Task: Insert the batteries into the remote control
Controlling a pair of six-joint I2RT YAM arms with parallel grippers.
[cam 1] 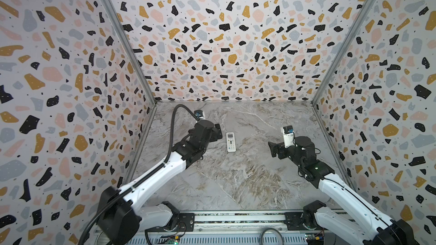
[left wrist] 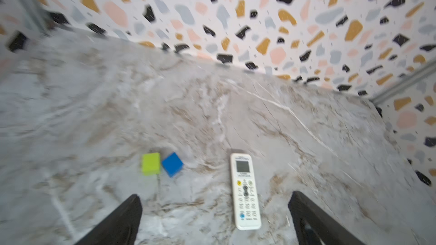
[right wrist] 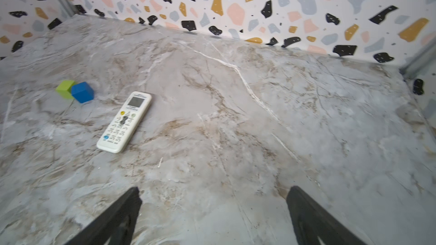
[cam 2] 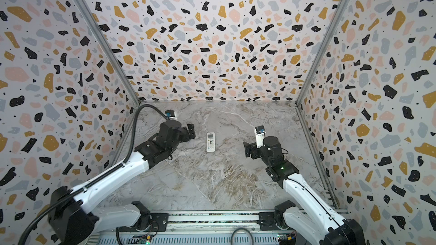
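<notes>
While both arms hang over the marble table [cam 1: 236, 180], the left gripper [left wrist: 215, 195] is spread wide, nothing between its fingers [left wrist: 122, 218]. In both top views it sits just left of frame centre, near the screen end of the remote control [cam 1: 230, 142] but well above it; they don't touch. The right gripper [right wrist: 214, 189] is likewise spread and empty. It sits right of centre in the top views, pointing toward the remote control but well apart from it. The remote control lies flat on the table, buttons up, grey screen end toward the back wall, long axis running up-down in the top frames, between the two grippers and nearer the left one. Both wrist views show a green cube [left wrist: 151, 163] and a blue cube [left wrist: 172, 164] just beside each other, near the remote control's screen end on the left arm's side. The left wrist picture is a bit smeared. Terrazzo-print walls [cam 1: 224, 43] box the table in on three sides.
</notes>
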